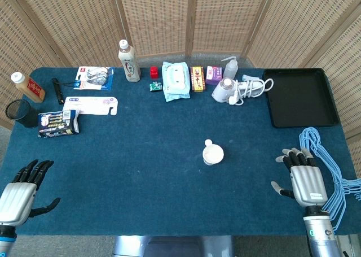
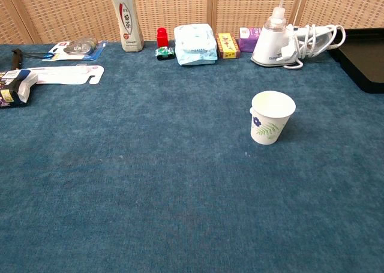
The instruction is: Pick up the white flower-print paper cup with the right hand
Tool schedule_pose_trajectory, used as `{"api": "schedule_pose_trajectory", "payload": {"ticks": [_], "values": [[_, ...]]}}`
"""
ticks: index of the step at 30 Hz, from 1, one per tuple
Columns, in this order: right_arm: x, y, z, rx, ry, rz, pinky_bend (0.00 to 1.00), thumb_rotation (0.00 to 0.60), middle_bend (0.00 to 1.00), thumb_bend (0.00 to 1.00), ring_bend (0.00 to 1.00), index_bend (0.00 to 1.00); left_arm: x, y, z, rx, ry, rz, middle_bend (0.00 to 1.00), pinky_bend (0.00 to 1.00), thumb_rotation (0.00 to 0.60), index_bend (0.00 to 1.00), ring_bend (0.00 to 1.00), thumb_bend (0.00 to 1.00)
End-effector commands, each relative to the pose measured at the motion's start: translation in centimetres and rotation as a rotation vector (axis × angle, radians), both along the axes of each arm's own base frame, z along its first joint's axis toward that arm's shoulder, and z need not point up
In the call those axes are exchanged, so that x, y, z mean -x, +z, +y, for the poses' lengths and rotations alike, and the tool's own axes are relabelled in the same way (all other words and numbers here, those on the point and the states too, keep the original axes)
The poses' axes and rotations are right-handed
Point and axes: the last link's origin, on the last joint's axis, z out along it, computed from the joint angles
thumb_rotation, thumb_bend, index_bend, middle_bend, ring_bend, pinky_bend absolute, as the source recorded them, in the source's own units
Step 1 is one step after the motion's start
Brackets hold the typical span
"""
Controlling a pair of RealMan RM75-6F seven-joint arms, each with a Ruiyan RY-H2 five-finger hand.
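I see my right hand held palm-down above the blue cloth table, fingers spread, holding nothing. My left hand is held likewise. The white flower-print paper cup stands upright, apparently empty, at ten o'clock from my right hand, well apart.

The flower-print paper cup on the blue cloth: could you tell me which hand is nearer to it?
Right. The right hand is held open to the right of the paper cup and slightly nearer the table's front edge; the left hand is at the far left corner, much farther off.
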Motion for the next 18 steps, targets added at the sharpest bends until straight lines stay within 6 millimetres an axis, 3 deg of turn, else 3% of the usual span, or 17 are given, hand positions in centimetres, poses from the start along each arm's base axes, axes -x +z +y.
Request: {"api": "schedule_pose_trajectory", "payload": {"ticks": [1, 8, 18], "values": [[0.0, -0.1, -0.1, 0.000, -0.002, -0.001, 0.09, 0.508, 0.23, 0.26, 0.18, 0.33, 0.0, -0.1, 0.1, 0.002, 0.000, 0.001, 0.13, 0.13, 0.367, 0.07, 0.06, 0.23], [-0.8, -0.4, -0.3, -0.024, 0.018, -0.052, 0.09, 0.513, 0.23, 0.26, 0.18, 0.27, -0.2, -0.2, 0.4, 0.004, -0.006, 0.003, 0.13, 0.13, 0.363, 0.07, 0.06, 0.23], [-5.0, -2.3, -2.6, -0.175, 0.113, -0.216, 0.09, 0.508, 0.20, 0.26, 0.18, 0.23, -0.8, -0.2, 1.2, 0.011, -0.028, 0.012, 0.13, 0.13, 0.369, 0.07, 0.06, 0.23]]}}
